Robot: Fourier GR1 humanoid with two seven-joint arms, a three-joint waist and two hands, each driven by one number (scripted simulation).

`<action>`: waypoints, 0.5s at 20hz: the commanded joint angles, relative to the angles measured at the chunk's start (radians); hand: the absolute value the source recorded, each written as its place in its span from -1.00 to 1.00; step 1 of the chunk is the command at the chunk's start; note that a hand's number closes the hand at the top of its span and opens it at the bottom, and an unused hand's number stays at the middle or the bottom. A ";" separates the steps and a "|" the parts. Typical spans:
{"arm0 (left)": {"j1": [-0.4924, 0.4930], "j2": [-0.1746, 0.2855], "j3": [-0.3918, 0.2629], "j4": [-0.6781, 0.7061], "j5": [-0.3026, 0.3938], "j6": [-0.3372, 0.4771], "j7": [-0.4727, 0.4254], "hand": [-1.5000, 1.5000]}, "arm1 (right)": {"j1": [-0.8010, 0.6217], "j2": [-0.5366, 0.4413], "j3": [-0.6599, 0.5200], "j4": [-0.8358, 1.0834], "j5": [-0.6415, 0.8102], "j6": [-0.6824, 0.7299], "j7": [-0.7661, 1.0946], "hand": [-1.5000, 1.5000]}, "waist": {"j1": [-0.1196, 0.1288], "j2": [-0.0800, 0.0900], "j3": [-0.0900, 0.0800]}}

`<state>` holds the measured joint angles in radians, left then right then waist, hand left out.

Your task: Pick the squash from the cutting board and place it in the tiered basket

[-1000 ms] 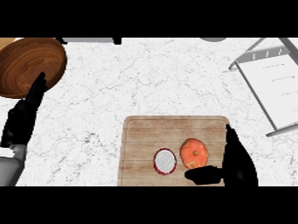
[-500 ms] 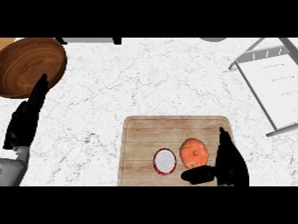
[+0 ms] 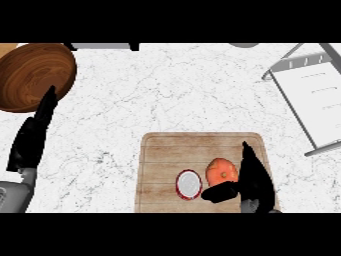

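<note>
An orange squash (image 3: 220, 171) lies on the wooden cutting board (image 3: 195, 147), at its right half. My right hand (image 3: 253, 176) sits against the squash's right side, fingers straight and pointing away from me, thumb (image 3: 220, 192) reaching under the squash's near edge. The hand hides the squash's right edge. A tiered basket (image 3: 322, 92) of grey wire with white shelves stands at the far right. My left hand (image 3: 33, 135) rests open at the left, fingers pointing up towards the bowl.
A round white slice with a red rim (image 3: 189, 183) lies on the board just left of the squash. A large wooden bowl (image 3: 27, 75) stands at the far left. White marble counter (image 3: 180, 90) stretches between board and basket.
My right hand has slid left, closing in on the squash's right side, with the thumb nearer its lower edge. The left hand has barely moved.
</note>
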<state>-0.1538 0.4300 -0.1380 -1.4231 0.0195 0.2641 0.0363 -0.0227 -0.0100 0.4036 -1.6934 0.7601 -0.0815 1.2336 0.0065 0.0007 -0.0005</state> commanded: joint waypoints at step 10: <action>-0.003 -0.002 0.025 -0.037 -0.033 -0.008 0.033 0.00 | -0.086 0.008 0.100 0.142 -0.046 0.055 0.140 1.00 | 0.002 -0.001 0.000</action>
<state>-0.1525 0.4259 -0.1168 -1.4363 0.0099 0.2413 0.0442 -0.0703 -0.0328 0.4454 -1.6032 0.7064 -0.0748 1.1999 0.0010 -0.0100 -0.0140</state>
